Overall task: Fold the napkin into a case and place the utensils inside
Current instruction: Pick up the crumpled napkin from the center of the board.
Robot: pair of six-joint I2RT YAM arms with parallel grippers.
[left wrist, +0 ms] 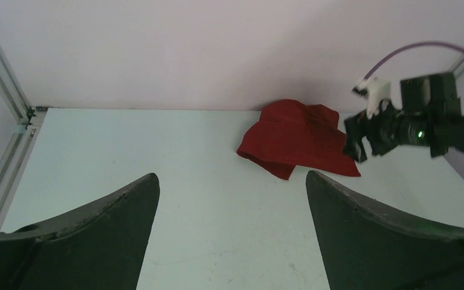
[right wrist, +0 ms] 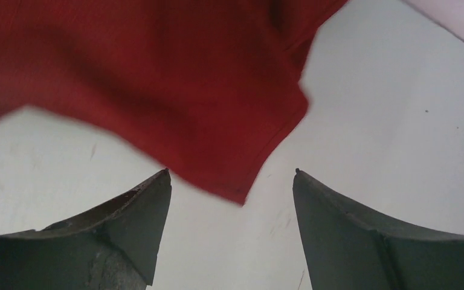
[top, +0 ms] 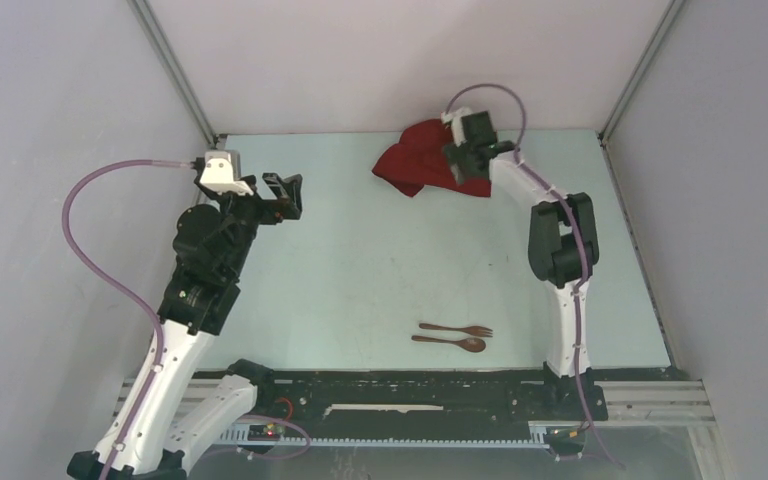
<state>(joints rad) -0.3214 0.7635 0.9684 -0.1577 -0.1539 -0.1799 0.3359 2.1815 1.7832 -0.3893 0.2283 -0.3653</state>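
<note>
Utensils: fork (top: 457, 328) and spoon (top: 449, 342) lie side by side at the near edge of the bench (top: 360, 260), long axes running left to right, close to the right arm's base.
Napkin (top: 418, 157): crumpled heap at the far edge, no case yet.
Right claw (right wrist: 232, 175): spread, low at the heap's right edge; a cloth corner points in between its fingers, unpinched.
Left claw (left wrist: 232, 175): spread, empty, well left of the heap.
Nearer arm: right.

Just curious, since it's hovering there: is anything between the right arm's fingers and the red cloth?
Nothing visible. The corner of the napkin lies right before the gap between the right arm's open fingers, with only bare table around it.
</note>
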